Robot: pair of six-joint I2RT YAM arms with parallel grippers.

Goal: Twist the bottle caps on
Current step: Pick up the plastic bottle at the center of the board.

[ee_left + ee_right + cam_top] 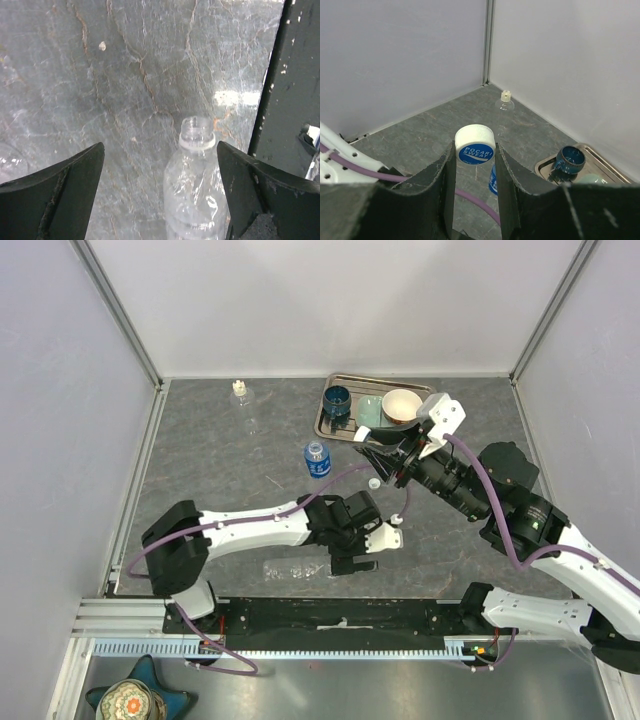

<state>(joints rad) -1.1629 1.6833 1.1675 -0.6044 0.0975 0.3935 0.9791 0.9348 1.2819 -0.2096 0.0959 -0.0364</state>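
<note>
Grey marbled worktop (125,75): left pincer (160,157), released, leaves the clear plastic bottle (195,195) free to roll; right pincer (474,161) clenches the white round cap (475,142).

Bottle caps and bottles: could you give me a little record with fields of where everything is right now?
Right end effector: shut on white cap
Left end effector: open, either side of uncapped clear bottle
Loose cap: on the table
Blue-label bottle: upright, looks uncapped
Far bottle: upright, cap on top
Tray: holds dark blue cup and bowl
</note>
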